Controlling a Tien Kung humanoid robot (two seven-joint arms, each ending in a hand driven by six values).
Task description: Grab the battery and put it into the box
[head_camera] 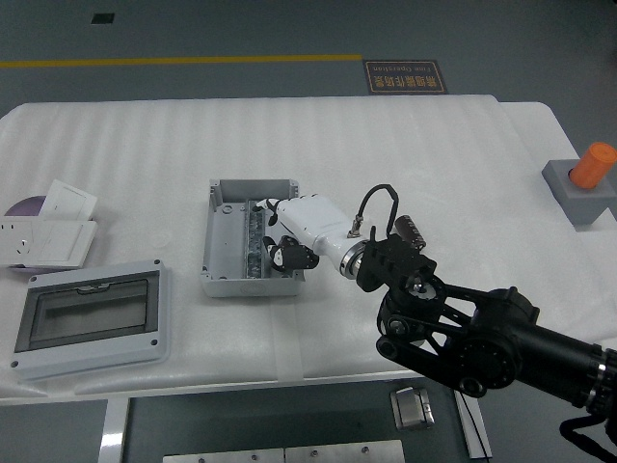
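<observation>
White padding covers the table, and near its middle sits the open grey rectangular plastic box with a metal rail running down its floor. Coming in from the lower right, the black jointed right arm reaches to the box, and its white-shelled right hand is lowered over the box's right half, dark fingers curled down inside the wall. They have opened and let the dark cylindrical battery go, though no battery shows clearly in the box. Left of the box lie a grey enclosure lid with a smoky transparent window and some white switch plates. At the far right edge stands a grey block holding an orange cylinder.
</observation>
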